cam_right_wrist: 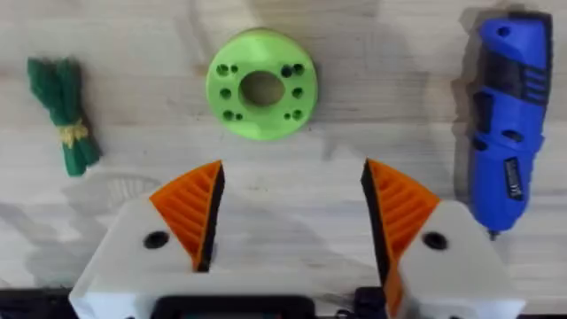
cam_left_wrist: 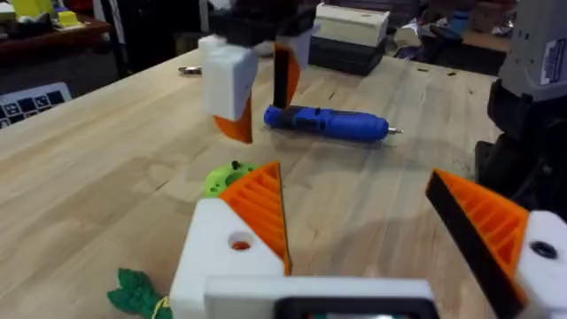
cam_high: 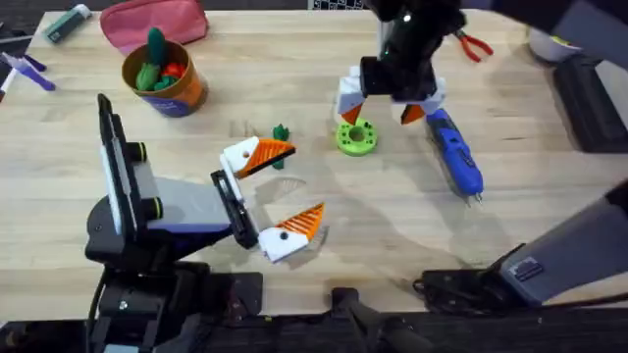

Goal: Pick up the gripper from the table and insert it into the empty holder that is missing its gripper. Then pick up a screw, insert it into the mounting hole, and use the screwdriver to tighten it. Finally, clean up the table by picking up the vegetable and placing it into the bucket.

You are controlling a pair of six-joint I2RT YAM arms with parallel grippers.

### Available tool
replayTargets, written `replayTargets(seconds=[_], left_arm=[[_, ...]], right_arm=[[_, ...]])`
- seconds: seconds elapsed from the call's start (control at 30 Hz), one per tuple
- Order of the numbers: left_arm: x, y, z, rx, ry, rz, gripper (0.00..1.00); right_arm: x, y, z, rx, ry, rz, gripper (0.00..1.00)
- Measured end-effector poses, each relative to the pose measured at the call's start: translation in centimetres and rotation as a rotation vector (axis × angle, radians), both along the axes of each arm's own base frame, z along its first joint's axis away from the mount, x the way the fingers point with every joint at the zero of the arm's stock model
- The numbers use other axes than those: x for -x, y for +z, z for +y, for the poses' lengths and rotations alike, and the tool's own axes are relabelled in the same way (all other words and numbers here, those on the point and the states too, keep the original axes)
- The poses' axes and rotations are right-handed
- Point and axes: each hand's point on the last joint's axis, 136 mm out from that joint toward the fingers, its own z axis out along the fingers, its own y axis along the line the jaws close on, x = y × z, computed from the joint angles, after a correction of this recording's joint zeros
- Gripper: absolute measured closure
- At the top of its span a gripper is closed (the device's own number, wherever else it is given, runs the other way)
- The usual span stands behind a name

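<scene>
— Overhead view: the right end effector (cam_high: 385,103) hangs spread wide and empty, ribbed orange pads on white angular mounts, above the lime-green disc (cam_high: 356,137) with its ring of holes.

— And the left end effector (cam_high: 278,192)?

— Equally wide, holding nothing. Between them on the pale wooden desk (cam_high: 392,206) lies the leafy vegetable (cam_high: 281,132); the blue pen-shaped screwdriver (cam_high: 454,152) lies beside the disc, and the orange cylindrical bucket (cam_high: 164,77) stands well apart.
</scene>
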Motion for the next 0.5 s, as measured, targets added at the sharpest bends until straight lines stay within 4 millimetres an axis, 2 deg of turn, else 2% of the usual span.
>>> replayTargets(seconds=[0.03, 0.1, 0.33, 0.5], left_arm=[[0.0, 0.0, 0.0, 0.000, 0.000, 0.000, 0.016], [0.0, 0.0, 0.0, 0.000, 0.000, 0.000, 0.015], [0.0, 0.0, 0.0, 0.000, 0.000, 0.000, 0.015], [0.0, 0.0, 0.0, 0.000, 0.000, 0.000, 0.015]], right_arm=[[-0.5, -0.9, 0.1, 0.004, -0.065, 0.011, 0.156], [-0.9, -1.5, 0.2, -0.007, -0.097, 0.018, 0.165], [-2.4, -2.5, 0.9, -0.076, -0.187, 0.017, 0.218], [-2.3, -3.7, 0.5, -0.083, -0.230, 0.028, 0.234]])
